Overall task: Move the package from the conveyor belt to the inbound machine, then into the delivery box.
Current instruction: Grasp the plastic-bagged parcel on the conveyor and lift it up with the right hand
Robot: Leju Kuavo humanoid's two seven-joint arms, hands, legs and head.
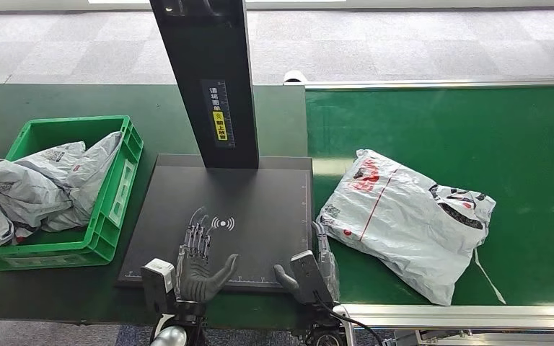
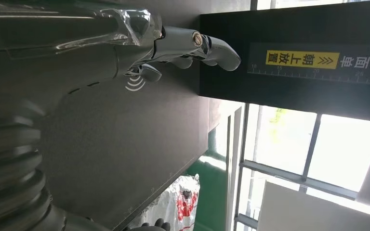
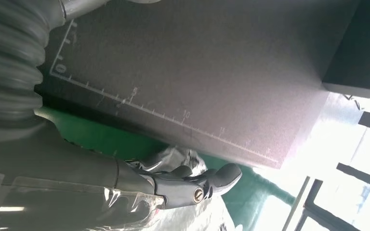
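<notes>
Two silver arms enter your head view from below, over a dark green table. At far left you see a green slatted plastic crate (image 1: 119, 184) stuffed with crumpled grey poly mailer bags (image 1: 36, 184); one bag spills over the crate's left wall and is cut off by the frame edge. Next comes the flat, matte black scanning platform (image 1: 260, 194), edged with a white ruler scale and printed with a white wireless symbol (image 1: 222, 223). From its far edge rises a glossy black upright column (image 1: 209, 79) carrying a yellow label (image 1: 220, 124); its top runs out of the picture.

Your left hand (image 1: 200, 263) hovers over the platform's near edge, dark fingers spread and straight, thumb out, holding nothing. In the left wrist view the same hand (image 2: 173, 45) shows its fingers stretched toward the column.

Your right hand (image 1: 310, 270) sits at the platform's near right corner, turned edge-on so its fingers are hard to read; they appear loosely extended and empty. In the right wrist view its fingertips (image 3: 221, 178) lie just beside wrinkled plastic, though contact cannot be confirmed.

Further right, the white, red-printed poly mailer package (image 1: 397, 216) lies flat and crinkled on the smooth green conveyor belt (image 1: 476, 130), its left edge near the right hand. A brushed metal rail (image 1: 476, 313) borders the belt's near side.
</notes>
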